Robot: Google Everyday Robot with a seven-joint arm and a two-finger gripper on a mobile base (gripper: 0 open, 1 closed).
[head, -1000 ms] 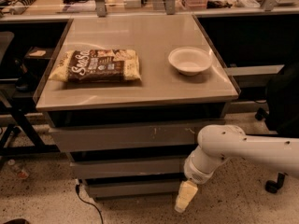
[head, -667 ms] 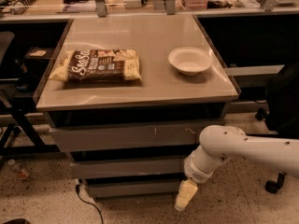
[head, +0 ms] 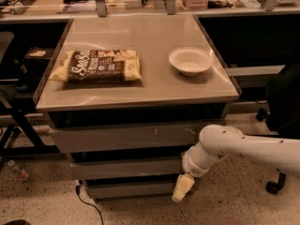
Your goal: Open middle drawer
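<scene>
On the counter I see a brown bag with white script I can't read, and a bowl. The middle drawer looks closed, long axis left-right, front facing me. The tool hangs below its right end; I can't tell its grip.

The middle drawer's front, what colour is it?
Plain grey middle drawer, seen in the camera view; the gripper hangs just below its right end.

White arm bent, gripper pointing down, low
</scene>
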